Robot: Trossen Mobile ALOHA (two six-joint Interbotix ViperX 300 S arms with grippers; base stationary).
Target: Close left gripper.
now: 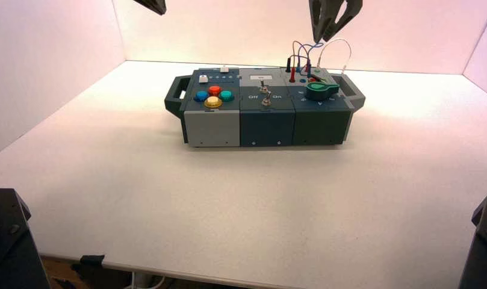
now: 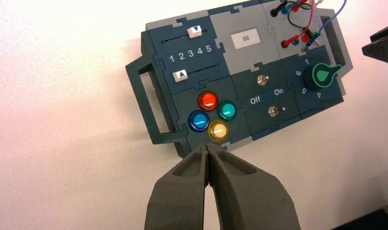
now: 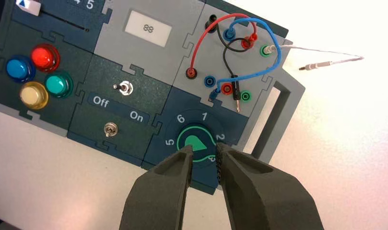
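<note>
My left gripper [image 2: 208, 149] is shut and empty, its fingertips pressed together. It hangs above the table just off the box's front edge, nearest the yellow button [image 2: 217, 130]. In the high view it shows only at the top left [image 1: 159, 9], high above the box [image 1: 265, 108]. My right gripper [image 3: 204, 153] is open and empty, high above the box's right end, with the green knob [image 3: 196, 142] seen between its fingers. It also shows in the high view [image 1: 328, 30].
The box bears red [image 2: 208, 100], teal [image 2: 226, 110] and blue [image 2: 199, 120] buttons, two white sliders [image 2: 195, 31], two toggle switches [image 3: 124, 87] marked Off and On, a display reading 88 [image 3: 148, 28], and looped wires [image 3: 240, 33]. White walls enclose the table [image 1: 168, 192].
</note>
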